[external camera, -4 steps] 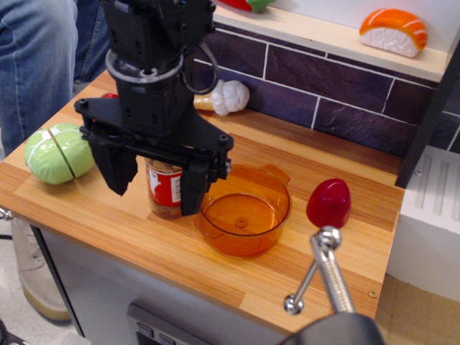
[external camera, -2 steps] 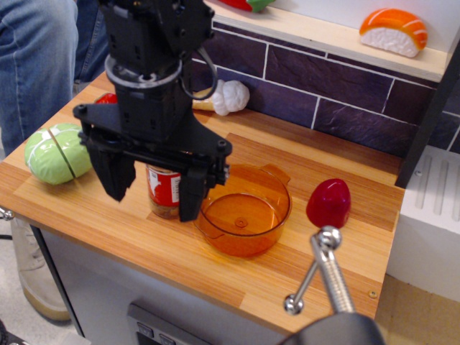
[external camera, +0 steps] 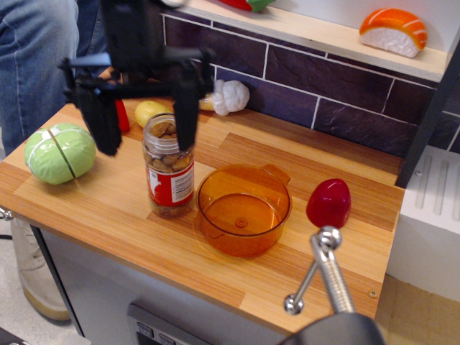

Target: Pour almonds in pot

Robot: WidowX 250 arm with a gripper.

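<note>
A clear plastic jar (external camera: 169,171) with a red-and-white label stands upright on the wooden counter, holding brown almonds (external camera: 165,135). Just to its right sits the translucent orange pot (external camera: 244,208), empty, with two small side handles. My black gripper (external camera: 144,122) hangs above and slightly left of the jar, jaws wide open and empty. Its right finger (external camera: 185,108) is in front of the jar's top and its left finger (external camera: 100,118) is well to the left. It touches nothing.
A green cabbage toy (external camera: 60,152) lies at the counter's left end. A glossy red egg toy (external camera: 328,202) sits right of the pot. A yellow toy (external camera: 149,111) and an ice-cream cone toy (external camera: 227,96) lie by the tiled back wall. A metal rod (external camera: 323,269) juts up at the front right. A person stands at the left.
The gripper has risen from around the jar and shifted left, staying open. The jar, which was mostly hidden behind it, now shows almost in full and has not moved.
</note>
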